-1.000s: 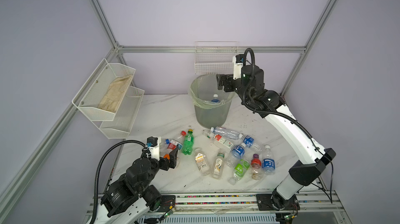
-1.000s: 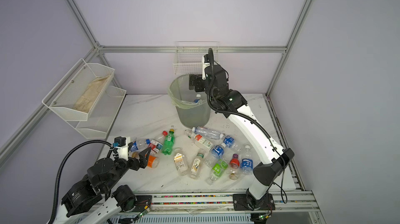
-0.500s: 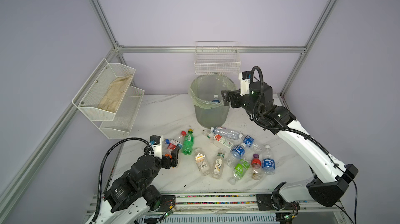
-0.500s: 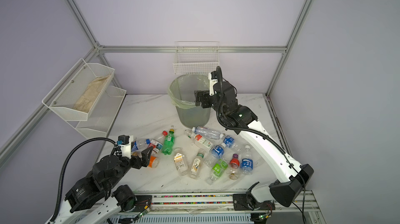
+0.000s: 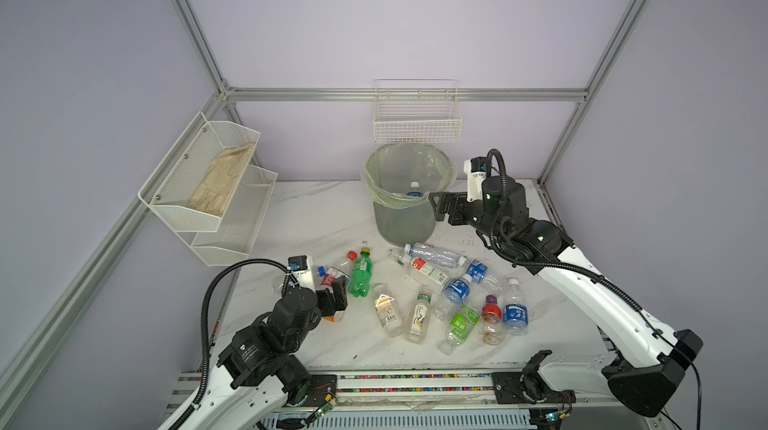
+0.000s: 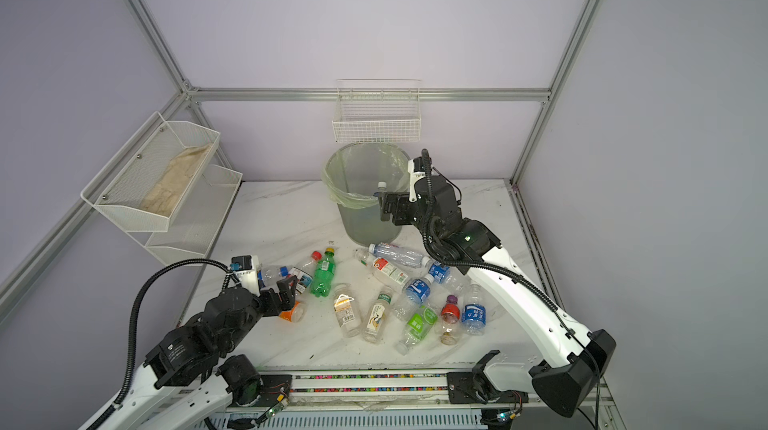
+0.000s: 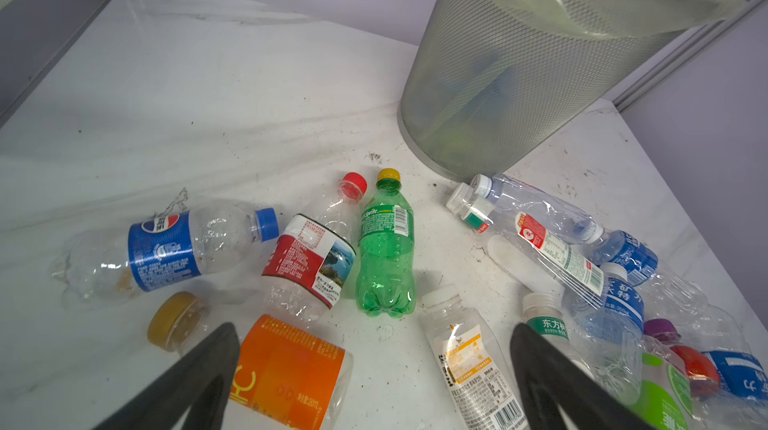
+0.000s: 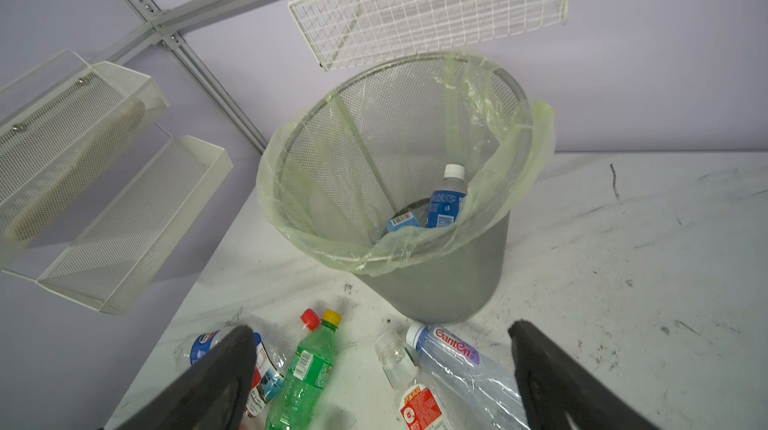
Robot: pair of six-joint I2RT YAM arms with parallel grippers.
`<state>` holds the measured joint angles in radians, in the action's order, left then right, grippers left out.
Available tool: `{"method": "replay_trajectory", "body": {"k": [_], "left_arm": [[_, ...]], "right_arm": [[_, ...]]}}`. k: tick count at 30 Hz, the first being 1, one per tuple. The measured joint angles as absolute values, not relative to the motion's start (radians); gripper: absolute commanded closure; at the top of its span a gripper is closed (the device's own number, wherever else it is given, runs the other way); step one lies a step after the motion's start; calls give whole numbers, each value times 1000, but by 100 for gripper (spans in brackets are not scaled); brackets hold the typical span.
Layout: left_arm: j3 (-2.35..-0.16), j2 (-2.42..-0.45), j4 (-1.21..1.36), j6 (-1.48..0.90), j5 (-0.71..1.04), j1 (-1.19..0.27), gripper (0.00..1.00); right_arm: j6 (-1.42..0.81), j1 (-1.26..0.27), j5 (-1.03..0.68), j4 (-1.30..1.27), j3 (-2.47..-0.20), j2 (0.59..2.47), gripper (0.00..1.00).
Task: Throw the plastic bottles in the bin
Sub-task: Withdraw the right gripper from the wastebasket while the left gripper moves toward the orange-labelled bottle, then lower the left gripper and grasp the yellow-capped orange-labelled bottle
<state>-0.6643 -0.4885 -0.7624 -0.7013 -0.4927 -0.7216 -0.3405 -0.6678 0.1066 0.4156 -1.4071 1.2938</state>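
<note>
- Now the left gripper is hanging well above the orange-label bottle, fingers spread wide and empty.
- Lowering squarely and closing across the bottle's body, not its cap, is looking like the safest grasp.
- Neighbouring bottles are lying crowded on the table, so a slow descent is mattering.
- Meanwhile the right gripper, also wide and empty, is hovering just beside the bin.

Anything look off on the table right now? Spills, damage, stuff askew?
No spill or breakage visible. Bottles lie scattered on their sides on the table, expected here. Two look crumpled: the clear bottle at the foot of the bin and the Pepsi bottle. Dark scuffs mark the table beside the bin.
</note>
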Motion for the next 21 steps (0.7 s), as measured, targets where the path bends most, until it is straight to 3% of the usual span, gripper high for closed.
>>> {"method": "replay_trajectory", "body": {"k": [12, 21], "left_arm": [[-665, -535, -854, -1005, -594, -693, 0], [-665, -661, -974, -1144, -542, -483, 0]], "right_arm": [[-340, -667, 69, 463, -1309, 1299, 3], [-340, -667, 60, 467, -1275, 1285, 3]]}}
